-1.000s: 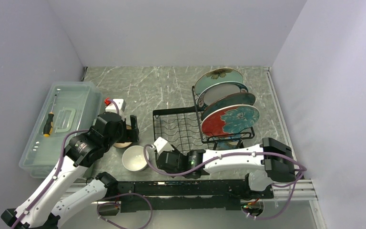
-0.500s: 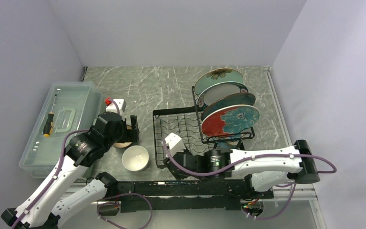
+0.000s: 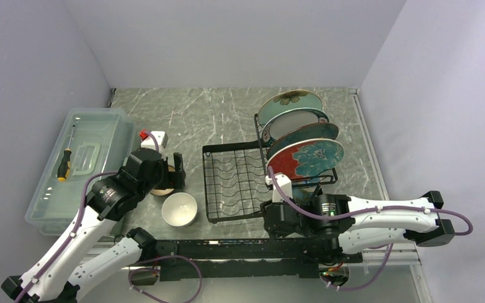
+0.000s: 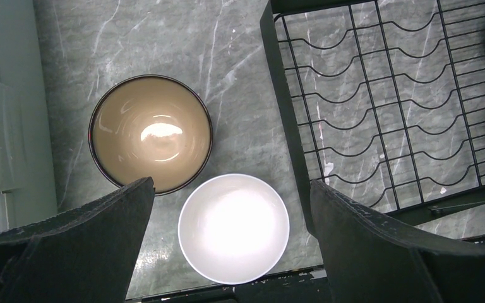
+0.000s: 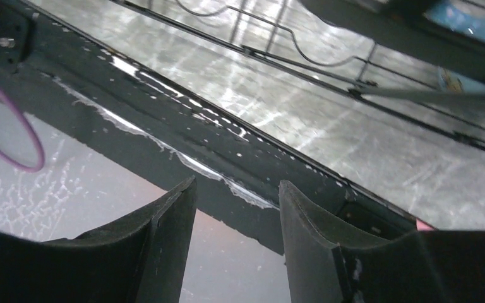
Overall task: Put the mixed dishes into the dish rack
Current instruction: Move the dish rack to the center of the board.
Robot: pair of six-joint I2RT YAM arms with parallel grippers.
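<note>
Top view
rack: the rack (image 3: 233,183) stands mid-table, its flat wire tier on the left and its raised part on the right.
plates: four plates (image 3: 303,136) stand on edge in the raised part.
bowls: the white bowl (image 3: 179,209) sits on the table (image 3: 215,113) left of the rack; the brown bowl (image 3: 161,189) is just behind it, mostly under the left arm (image 3: 110,196).
right arm: the right arm (image 3: 379,218) lies along the near edge, with its wrist at the rack's near right corner.
box: a clear box (image 3: 79,164) at far left holds a screwdriver (image 3: 64,165).

Left wrist
left gripper: the left gripper (image 4: 230,184) has its fingers spread wide and holds nothing. It hangs above both bowls, which are close together, the white one nearer.

Right wrist
right gripper: the right gripper (image 5: 237,189) has its fingers partly apart with nothing between them. It is over a dark rail (image 5: 183,145), and the rack's wires are just beyond.
</note>
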